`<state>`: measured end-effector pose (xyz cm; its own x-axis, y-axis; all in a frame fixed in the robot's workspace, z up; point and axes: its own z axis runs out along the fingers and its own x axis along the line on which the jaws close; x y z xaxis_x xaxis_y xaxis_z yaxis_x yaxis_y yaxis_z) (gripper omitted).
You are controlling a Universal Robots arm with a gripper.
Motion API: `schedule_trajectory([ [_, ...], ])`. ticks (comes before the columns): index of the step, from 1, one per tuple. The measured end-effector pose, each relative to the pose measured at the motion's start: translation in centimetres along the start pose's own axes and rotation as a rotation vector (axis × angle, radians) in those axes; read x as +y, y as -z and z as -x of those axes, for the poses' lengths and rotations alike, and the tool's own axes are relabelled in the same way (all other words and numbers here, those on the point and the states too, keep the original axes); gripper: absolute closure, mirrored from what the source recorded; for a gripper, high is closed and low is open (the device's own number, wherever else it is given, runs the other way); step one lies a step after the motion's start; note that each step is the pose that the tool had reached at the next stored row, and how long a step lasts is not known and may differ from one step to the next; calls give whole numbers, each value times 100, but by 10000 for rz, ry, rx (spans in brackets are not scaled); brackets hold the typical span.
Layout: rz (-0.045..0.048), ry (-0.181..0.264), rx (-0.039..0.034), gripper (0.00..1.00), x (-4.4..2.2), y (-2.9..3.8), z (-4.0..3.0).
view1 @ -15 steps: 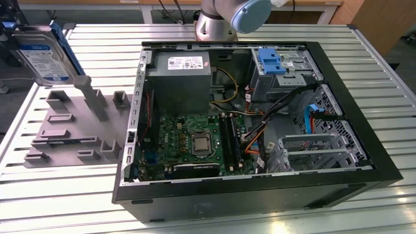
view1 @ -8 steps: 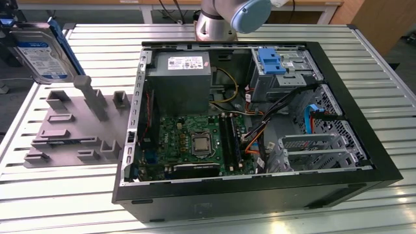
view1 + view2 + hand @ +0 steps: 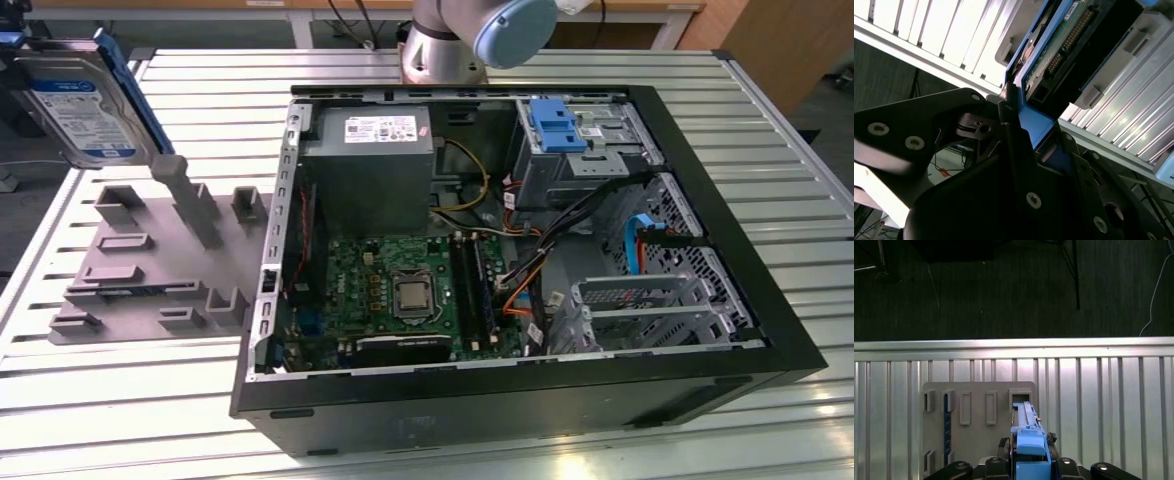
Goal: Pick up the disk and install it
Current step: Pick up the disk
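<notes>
The end effector [image 3: 1030,127] is clamped on the disk [image 3: 78,105]. In the second wrist view its black fingers [image 3: 1006,120] press on either side of the blue carrier [image 3: 1034,131] that frames the drive, and the drive's circuit-board face and connector edge jut out beyond them. In the first wrist view the carrier's edge points down toward the grey fixture plate [image 3: 979,390], over an empty upright slot [image 3: 1020,397].

In the exterior view the disk hangs in the air at the far side of the exterior view's left. Its white-and-blue label faces the camera and it is tilted, clear of the counter [image 3: 160,400] and above the far end of the fixture plate. It touches nothing but the end effector.

The open computer case [image 3: 534,410] lies to the exterior view's right of the fixture plate, well apart from the disk. Inside it are a grey power-supply box [image 3: 371,160] at the far left, a motherboard [image 3: 400,290] nearer, a blue bracket without a drive [image 3: 558,125] in the far bay, and a bare metal drive cage [image 3: 641,305] at the near right.

By this layout, the pickup is done: the disk is gripped and off its holder. The install is not yet done, since no part of the disk is over the case or in a bay.
</notes>
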<state>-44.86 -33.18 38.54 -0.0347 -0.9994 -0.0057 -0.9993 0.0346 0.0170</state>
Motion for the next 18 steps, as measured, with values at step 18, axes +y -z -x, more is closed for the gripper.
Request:
schedule_trajectory([
  [18,1,0,1,64,2,106,1],
])
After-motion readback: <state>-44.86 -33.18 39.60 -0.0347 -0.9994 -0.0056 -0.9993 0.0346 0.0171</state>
